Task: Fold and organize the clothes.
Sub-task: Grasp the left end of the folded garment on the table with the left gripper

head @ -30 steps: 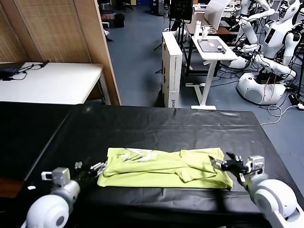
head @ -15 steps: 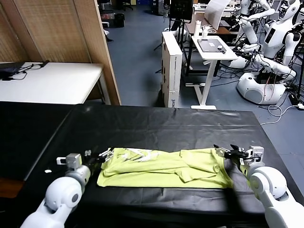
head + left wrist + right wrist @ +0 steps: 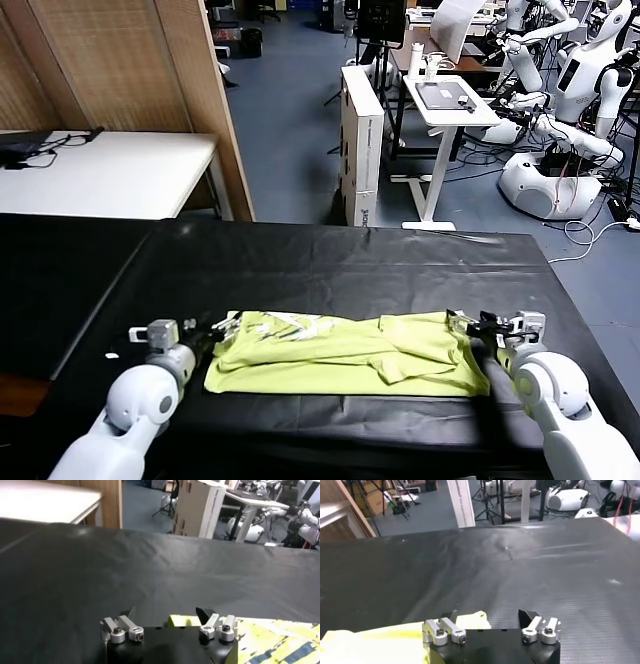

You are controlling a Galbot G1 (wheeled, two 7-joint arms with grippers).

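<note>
The lime T-shirt (image 3: 345, 351) lies folded into a long band on the black table (image 3: 330, 265), its ends rumpled. My left gripper (image 3: 219, 327) is open at the shirt's left far corner; a corner of the cloth (image 3: 181, 620) shows between its jaws in the left wrist view (image 3: 167, 614). My right gripper (image 3: 462, 322) is open at the shirt's right far corner; the cloth's corner (image 3: 470, 618) sits between its jaws in the right wrist view (image 3: 487, 615). Neither holds the fabric.
A white table (image 3: 110, 170) stands at the back left beside a wooden partition (image 3: 150, 70). Beyond the black table's far edge stand a white box (image 3: 362, 140), a small white desk (image 3: 450, 105) and other robots (image 3: 575, 110).
Both grippers have moved away from me along the shirt's short ends, from about their middle up to its far corners. The shirt has not moved.
</note>
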